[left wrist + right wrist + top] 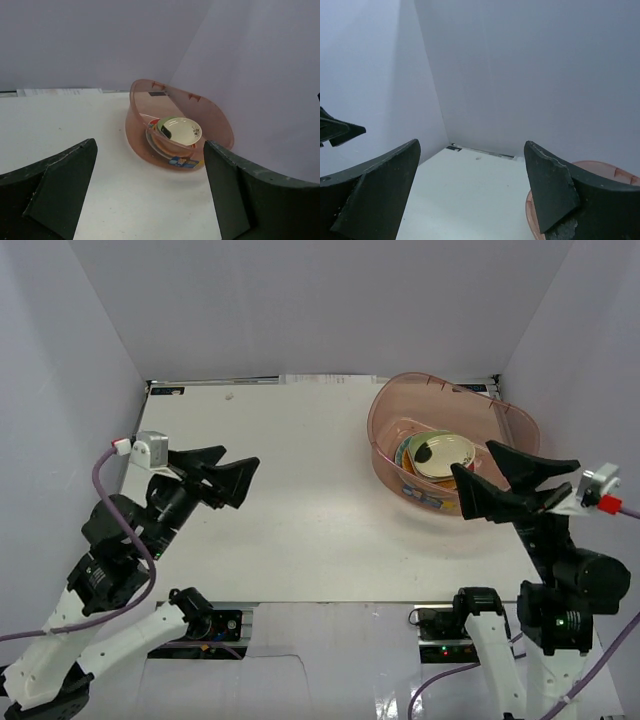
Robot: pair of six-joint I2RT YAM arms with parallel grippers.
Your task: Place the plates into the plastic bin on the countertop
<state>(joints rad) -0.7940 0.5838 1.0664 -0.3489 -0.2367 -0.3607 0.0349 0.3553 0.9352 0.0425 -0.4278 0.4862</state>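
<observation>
Claws both released, nothing held: left gripper (238, 462) hovers over left of countertop (300, 500); right gripper (472, 460) hangs high, well clear of plastic bin's rim, far right. Plates (440, 455) stacked inside bin, cream one topmost. No plate visible outside bin. Judgement: placing looks done; right arm already clear of rim.

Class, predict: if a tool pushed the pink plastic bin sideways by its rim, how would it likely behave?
The plastic bin would probably slide rather than tip: it sits broad and low on the smooth white countertop. Its thin translucent wall may flex a little under the push. The plates leaning loosely inside could shift or rattle.
</observation>
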